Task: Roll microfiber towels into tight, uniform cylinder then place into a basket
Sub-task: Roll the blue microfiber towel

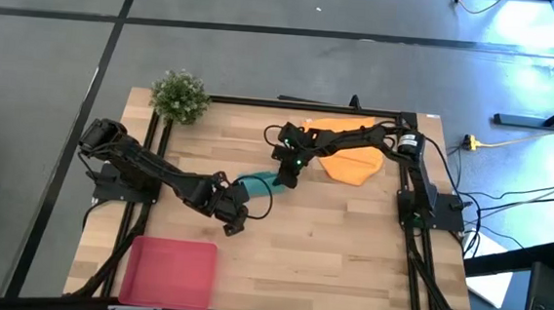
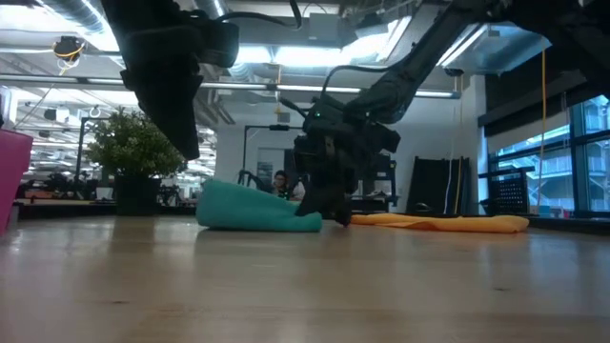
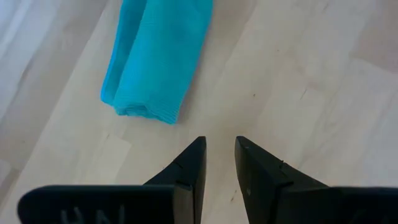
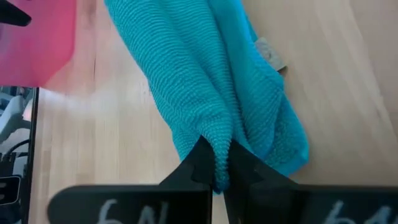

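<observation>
The teal towel [image 1: 258, 184] lies loosely rolled in the middle of the table, resting along its length on the wood [image 2: 255, 211]. My right gripper [image 4: 216, 155] is shut on its end nearest the orange towel. My left gripper [image 3: 219, 149] hovers over bare wood just short of the roll's other end [image 3: 149, 109]. Its fingers stand a narrow gap apart with nothing between them. The orange towel [image 1: 351, 160] lies spread flat at the far right. The red-pink basket [image 1: 169, 273] sits at the near left corner. My right gripper pinches a raised fold of the teal towel [image 4: 219, 130] between its two fingertips, at the roll's end. The fingers slant down from the table's far right side and lie along the roll. The towel rests on the table, bunched into ridges ahead of the fingers.
A small potted plant [image 1: 179, 95] stands at the far left corner. Black frame rails run along the table's edges [image 1: 406, 198]. Bare wood lies between the teal towel and the basket, and across the near right part.
</observation>
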You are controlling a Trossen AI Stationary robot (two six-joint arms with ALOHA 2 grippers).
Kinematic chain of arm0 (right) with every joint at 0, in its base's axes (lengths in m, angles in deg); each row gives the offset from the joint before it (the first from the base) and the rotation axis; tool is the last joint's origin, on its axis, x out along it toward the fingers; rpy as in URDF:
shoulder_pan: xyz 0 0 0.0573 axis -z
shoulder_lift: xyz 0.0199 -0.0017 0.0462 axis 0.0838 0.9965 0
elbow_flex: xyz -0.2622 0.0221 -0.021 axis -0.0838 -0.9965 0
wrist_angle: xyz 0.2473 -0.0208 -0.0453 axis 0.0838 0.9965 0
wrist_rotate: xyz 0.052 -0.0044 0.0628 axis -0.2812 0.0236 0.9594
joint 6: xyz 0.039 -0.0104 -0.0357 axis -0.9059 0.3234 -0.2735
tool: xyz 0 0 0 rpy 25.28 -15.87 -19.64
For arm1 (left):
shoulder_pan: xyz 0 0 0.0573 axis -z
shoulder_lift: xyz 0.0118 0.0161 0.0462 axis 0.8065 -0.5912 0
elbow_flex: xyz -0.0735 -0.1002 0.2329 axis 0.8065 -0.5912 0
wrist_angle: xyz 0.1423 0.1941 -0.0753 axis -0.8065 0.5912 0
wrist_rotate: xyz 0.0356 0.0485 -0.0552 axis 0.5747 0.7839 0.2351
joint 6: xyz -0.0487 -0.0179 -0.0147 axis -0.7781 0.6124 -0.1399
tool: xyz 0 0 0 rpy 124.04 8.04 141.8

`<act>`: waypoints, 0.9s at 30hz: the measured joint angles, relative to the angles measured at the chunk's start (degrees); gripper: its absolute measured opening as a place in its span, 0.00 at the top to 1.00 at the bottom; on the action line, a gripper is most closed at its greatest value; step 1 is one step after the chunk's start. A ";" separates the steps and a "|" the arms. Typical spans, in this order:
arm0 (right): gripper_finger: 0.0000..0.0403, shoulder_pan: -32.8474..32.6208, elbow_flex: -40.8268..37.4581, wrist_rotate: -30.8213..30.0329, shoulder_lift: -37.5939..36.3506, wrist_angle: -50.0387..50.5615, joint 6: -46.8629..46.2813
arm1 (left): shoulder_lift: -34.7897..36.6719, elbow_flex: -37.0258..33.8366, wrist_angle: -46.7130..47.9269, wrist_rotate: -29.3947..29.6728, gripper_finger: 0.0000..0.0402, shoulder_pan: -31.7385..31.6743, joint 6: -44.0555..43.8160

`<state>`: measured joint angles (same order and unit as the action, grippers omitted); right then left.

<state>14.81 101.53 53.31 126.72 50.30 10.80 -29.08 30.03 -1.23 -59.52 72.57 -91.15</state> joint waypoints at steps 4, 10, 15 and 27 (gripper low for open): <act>0.97 0.29 0.06 -0.10 0.16 -0.19 0.21 | -0.15 0.00 -0.02 3.53 0.82 -0.73 -0.02; 0.97 0.33 0.17 -0.31 0.03 -2.05 0.19 | -2.53 0.00 -3.59 5.21 0.81 -5.31 3.54; 0.97 0.33 0.28 -0.28 0.03 -2.10 0.23 | -4.76 0.04 -3.94 3.62 0.82 -10.02 4.62; 0.96 0.33 0.34 -0.09 0.03 -1.75 1.00 | -6.80 0.00 -3.51 0.44 0.82 -16.86 4.52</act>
<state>15.14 101.88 53.22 126.75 48.55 11.80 -35.87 30.03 -4.73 -59.09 55.71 -86.62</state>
